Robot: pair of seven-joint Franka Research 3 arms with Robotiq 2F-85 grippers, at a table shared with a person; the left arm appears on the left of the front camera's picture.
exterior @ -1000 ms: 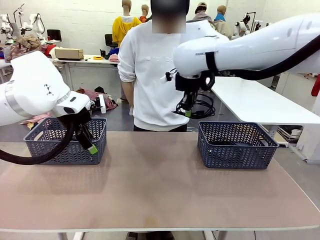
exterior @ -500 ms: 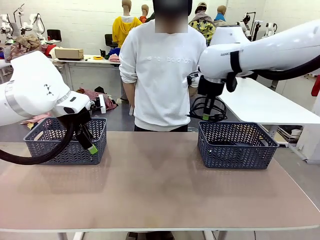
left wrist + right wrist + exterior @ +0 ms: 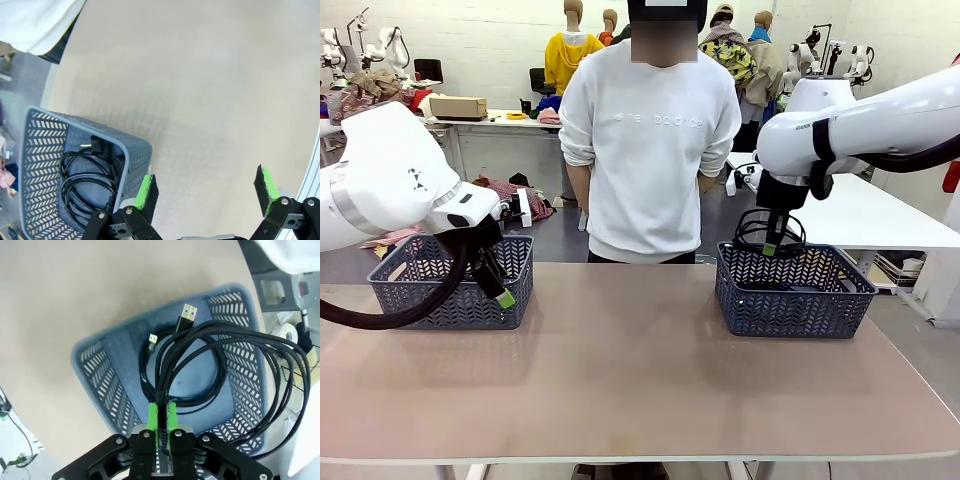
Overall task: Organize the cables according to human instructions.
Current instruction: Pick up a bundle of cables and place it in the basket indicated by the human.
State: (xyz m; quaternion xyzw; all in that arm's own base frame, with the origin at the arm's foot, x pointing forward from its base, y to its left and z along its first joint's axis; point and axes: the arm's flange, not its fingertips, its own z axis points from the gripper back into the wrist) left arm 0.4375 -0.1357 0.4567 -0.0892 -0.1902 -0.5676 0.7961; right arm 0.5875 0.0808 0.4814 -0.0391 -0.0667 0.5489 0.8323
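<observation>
- Front view: the right gripper (image 3: pixel 772 247) is hanging over the right basket (image 3: pixel 794 290), its green pads pinching a coiled black cable (image 3: pixel 767 229) that is dangling just above the basket's far-left part.
- The right wrist view is looking down on the same hold: the right gripper's pads are pressing together on the braided cable (image 3: pixel 220 365), whose loops are spreading over the basket (image 3: pixel 100 365) and past its rim, with a gold USB plug (image 3: pixel 186 317) sticking out.
- Another cable (image 3: pixel 150 371) is lying inside that basket, its small plug showing near the basket floor.
- The left gripper (image 3: pixel 502 292) is hovering at the near-right corner of the left basket (image 3: pixel 420 290), its fingers spread wide and gripping nothing; the left wrist view shows bare table (image 3: pixel 200 100) between its green pads (image 3: pixel 144 191).
- In the left basket (image 3: pixel 35 150), black coiled cables (image 3: pixel 85 180) are lying inside.
- A person in a white sweatshirt (image 3: pixel 650 150) is standing at the table's far side, between the two baskets.
</observation>
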